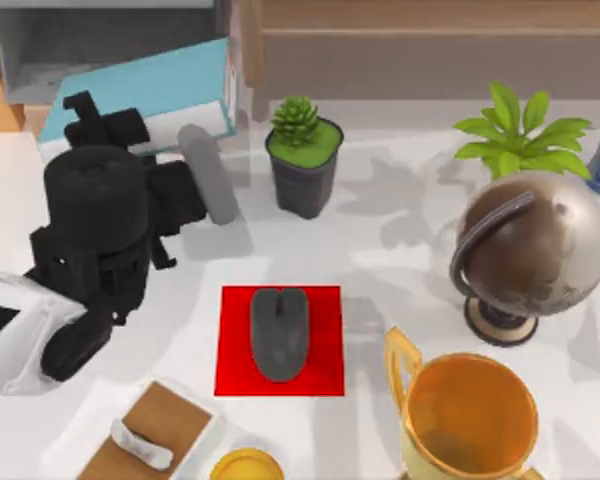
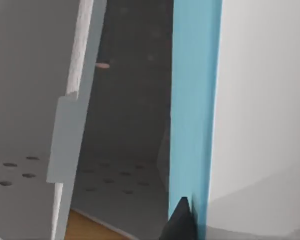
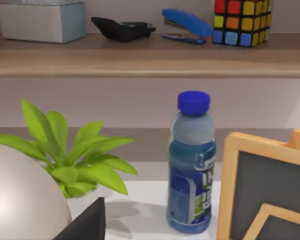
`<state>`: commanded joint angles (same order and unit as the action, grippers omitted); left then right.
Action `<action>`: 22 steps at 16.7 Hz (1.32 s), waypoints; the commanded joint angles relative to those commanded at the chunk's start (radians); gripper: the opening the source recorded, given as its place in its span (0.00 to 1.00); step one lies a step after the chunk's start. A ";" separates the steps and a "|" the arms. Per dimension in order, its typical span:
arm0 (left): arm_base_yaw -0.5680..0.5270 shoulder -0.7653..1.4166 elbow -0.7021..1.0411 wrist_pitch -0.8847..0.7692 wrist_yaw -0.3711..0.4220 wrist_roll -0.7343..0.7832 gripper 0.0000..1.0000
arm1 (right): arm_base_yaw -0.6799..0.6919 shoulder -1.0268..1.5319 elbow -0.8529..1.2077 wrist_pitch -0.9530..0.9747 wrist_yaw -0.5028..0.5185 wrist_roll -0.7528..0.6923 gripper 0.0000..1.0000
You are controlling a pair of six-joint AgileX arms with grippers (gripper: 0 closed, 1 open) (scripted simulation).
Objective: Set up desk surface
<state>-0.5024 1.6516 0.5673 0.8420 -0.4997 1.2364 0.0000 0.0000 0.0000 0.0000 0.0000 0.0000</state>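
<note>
Left gripper [image 1: 85, 115] at desk [image 1: 400, 270] far-left, pressed against blue book [image 1: 145, 90] by grey shelf [image 1: 70, 45]; fingers' spread unclear. Book's long axis runs left-right. Right arm parked.

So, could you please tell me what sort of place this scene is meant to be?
It looks like a rendered office or study desk: a dark computer mouse lies on a red mat on the desk surface, beside a globe, with a stapler on the wooden shelf behind.
</note>
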 joint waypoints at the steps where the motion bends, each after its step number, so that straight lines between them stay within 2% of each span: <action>1: 0.048 0.006 0.009 -0.006 0.049 0.059 0.00 | 0.000 0.000 0.000 0.000 0.000 0.000 1.00; 5: 0.204 0.069 0.106 -0.036 0.236 0.235 0.00 | 0.000 0.000 0.000 0.000 0.000 0.000 1.00; 8: 0.264 0.118 0.162 -0.063 0.309 0.292 0.00 | 0.000 0.000 0.000 0.000 0.000 0.000 1.00; 14: 0.264 0.121 0.167 -0.064 0.313 0.295 0.00 | 0.000 0.000 0.000 0.000 0.000 0.000 1.00; 22: 0.284 0.226 0.284 -0.078 0.331 0.300 0.00 | 0.000 0.000 0.000 0.000 0.000 0.000 1.00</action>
<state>-0.2182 1.8777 0.8509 0.7644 -0.1686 1.5360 0.0000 0.0000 0.0000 0.0000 0.0000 0.0000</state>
